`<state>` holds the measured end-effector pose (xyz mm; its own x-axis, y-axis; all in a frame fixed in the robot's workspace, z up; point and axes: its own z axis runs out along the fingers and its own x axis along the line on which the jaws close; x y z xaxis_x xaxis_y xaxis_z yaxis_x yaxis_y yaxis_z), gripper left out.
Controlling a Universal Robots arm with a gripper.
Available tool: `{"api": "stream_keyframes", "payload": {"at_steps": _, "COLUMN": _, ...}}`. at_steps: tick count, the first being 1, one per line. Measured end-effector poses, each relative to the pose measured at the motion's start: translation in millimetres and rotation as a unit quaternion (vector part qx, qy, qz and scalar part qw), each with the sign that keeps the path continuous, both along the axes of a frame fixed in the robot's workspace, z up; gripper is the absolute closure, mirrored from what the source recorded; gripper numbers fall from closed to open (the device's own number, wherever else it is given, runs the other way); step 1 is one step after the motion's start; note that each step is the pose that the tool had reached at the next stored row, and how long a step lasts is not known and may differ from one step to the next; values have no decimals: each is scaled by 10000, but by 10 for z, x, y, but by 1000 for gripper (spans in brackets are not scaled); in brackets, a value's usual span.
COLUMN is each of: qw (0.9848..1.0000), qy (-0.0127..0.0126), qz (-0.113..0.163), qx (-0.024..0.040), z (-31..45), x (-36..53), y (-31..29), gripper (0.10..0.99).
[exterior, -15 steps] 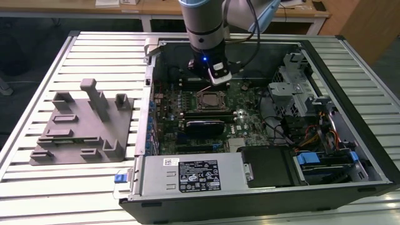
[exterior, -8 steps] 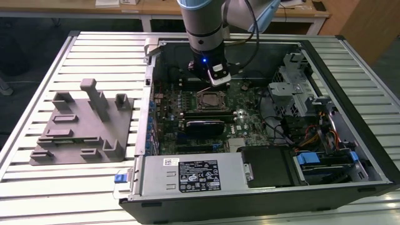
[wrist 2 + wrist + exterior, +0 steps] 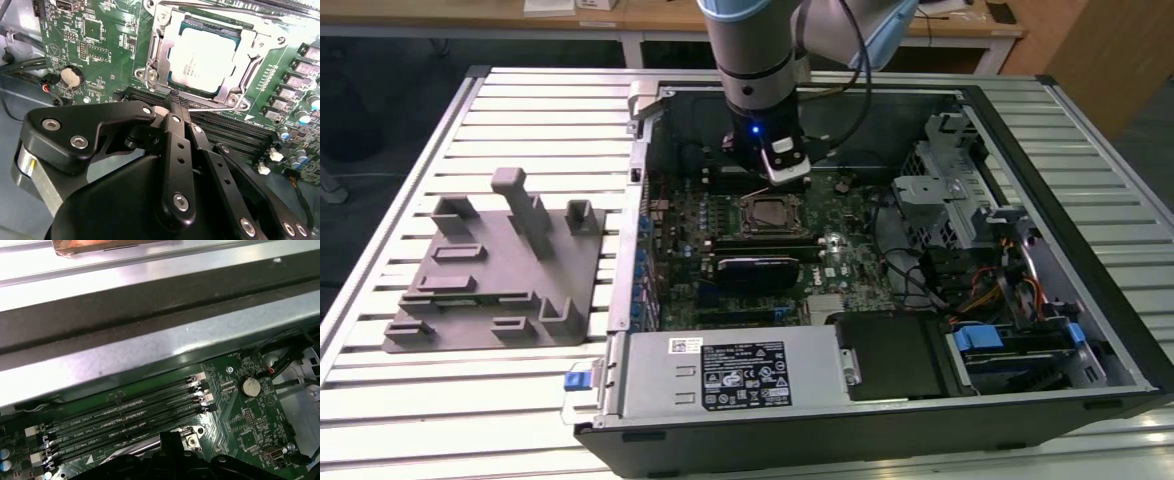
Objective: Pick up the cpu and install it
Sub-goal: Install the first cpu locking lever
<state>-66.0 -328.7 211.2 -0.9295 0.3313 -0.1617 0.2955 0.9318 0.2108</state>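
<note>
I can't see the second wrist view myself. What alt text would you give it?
A silver-topped cpu sits in its metal-framed socket on a green motherboard. The robot's black gripper, fingers pressed together and empty, fills the foreground just short of the socket. A round coin battery lies on the board off to one side.

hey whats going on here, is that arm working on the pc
Yes. A single robot arm is reaching into an open computer case that lies on a slatted metal table. Its gripper hangs just above the motherboard, close to the processor socket. The cpu already sits in that socket, silver top up, and the gripper's fingers are closed with nothing between them. A grey plastic fixture stands on the table beside the case, on the exterior view's left.
</note>
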Motion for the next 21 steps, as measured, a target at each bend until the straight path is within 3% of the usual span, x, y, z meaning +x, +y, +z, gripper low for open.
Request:
{"api": "stream_keyframes", "payload": {"at_steps": 8, "qw": 9999, "qy": -1, "qz": -126, "qx": -14, "z": -15, "x": 0, "y": 68, "gripper": 980}}
{"api": "stream_keyframes", "payload": {"at_steps": 15, "qw": 9999, "qy": -1, "qz": -126, "qx": -15, "z": -25, "x": 0, "y": 75, "gripper": 980}}
{"api": "stream_keyframes", "payload": {"at_steps": 21, "qw": 9998, "qy": -8, "qz": 197, "qx": -17, "z": -37, "x": 0, "y": 76, "gripper": 980}}
